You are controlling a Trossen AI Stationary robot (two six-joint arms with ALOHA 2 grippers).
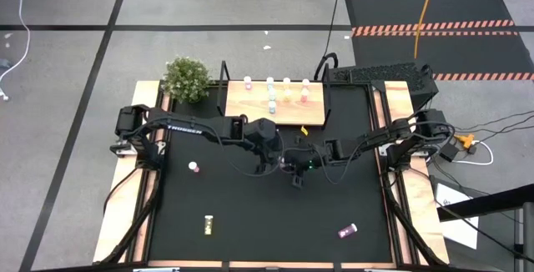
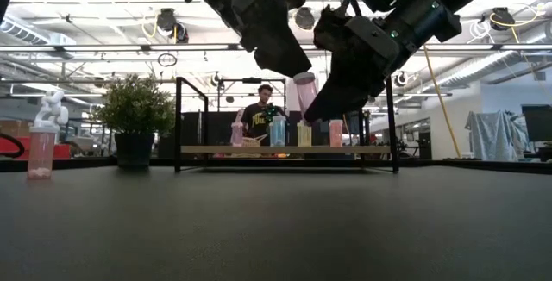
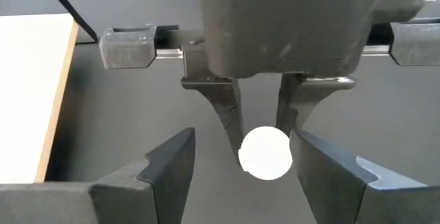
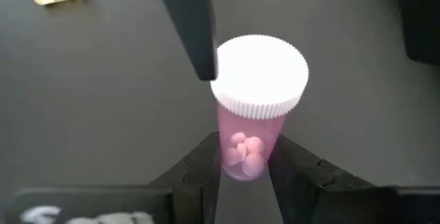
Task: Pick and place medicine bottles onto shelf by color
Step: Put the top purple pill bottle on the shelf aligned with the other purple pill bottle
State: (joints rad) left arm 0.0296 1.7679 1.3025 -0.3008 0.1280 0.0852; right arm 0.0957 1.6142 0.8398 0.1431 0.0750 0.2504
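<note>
A pink medicine bottle (image 4: pixel 251 124) with a white cap (image 3: pixel 265 154) hangs above the middle of the table (image 1: pixel 250 205). My right gripper (image 4: pixel 244 165) is shut on it. My left gripper (image 3: pixel 242 145) is open, with its fingers on either side of the cap. One left finger (image 4: pixel 192 31) stands right beside the cap's rim; whether it touches I cannot tell. Several bottles stand on the shelf (image 1: pixel 242 105) at the far edge. A pink bottle (image 1: pixel 193 167) stands at the table's left. A yellow bottle (image 1: pixel 209 222) and a purple bottle (image 1: pixel 348 231) lie near the front. My right gripper pinches the pink bottle's lower body (image 4: pixel 244 162) between its two fingers. The fingers come slanting down from the table's right and lie across the bottle. The bottle is lifted clear of the table, roughly upright with its cap up.
A potted plant (image 1: pixel 186 78) stands left of the shelf. A small yellow object (image 1: pixel 304 130) lies just in front of the shelf. Wooden rails (image 1: pixel 117 214) run along both sides of the table. A person (image 2: pixel 261 113) shows in the room beyond the shelf.
</note>
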